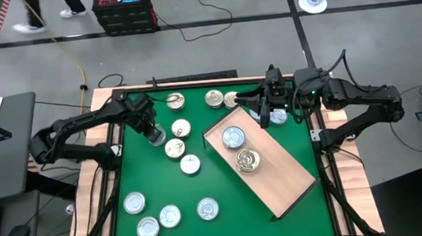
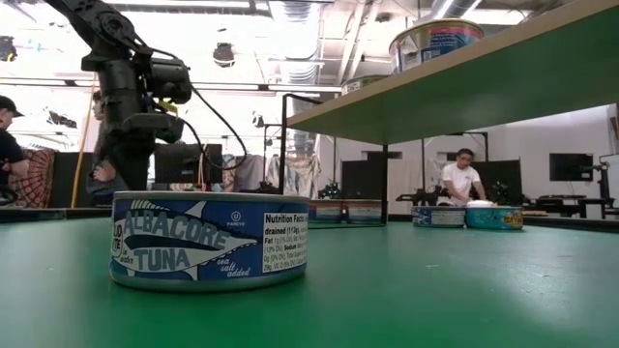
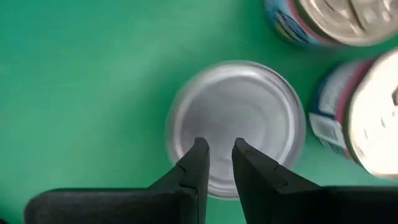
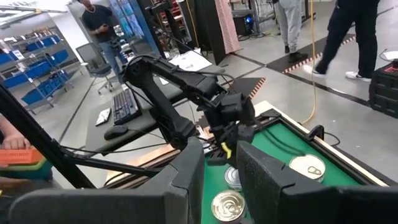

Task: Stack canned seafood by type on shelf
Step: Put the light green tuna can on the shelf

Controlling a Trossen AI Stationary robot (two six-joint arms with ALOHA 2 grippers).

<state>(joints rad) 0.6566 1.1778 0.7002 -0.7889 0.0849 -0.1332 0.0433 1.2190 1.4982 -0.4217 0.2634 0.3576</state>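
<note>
The shelf (image 1: 278, 173) is a light-wood board lying slantwise on the right of the green mat. Two cans rest on it, a silver-lidded one (image 1: 233, 137) and a gold-lidded one (image 1: 248, 160). My left gripper (image 1: 155, 137) points down over a silver-lidded can (image 3: 249, 106) at the mat's left. Its fingers (image 3: 219, 146) stand a narrow gap apart with nothing between them. Two more cans (image 1: 181, 127) (image 1: 174, 148) sit just right of it. My right gripper (image 4: 221, 177) waits high over the shelf's far end, pointing level toward the left arm, open and empty. My left gripper's fingertips (image 3: 200, 152) stand over the lid of the silver can (image 3: 236, 124), coming from above and pointing steeply down. I cannot tell whether they touch the lid. The can sits flat on the mat.
Several silver-lidded cans (image 1: 134, 203) lie near the mat's front left. Gold-lidded cans (image 1: 175, 100) (image 1: 213, 98) sit along the far edge. A blue-labelled tuna can (image 2: 208, 242) stands close to the low camera. A wood-slat rim (image 1: 91, 208) borders the mat. People move about in the room beyond.
</note>
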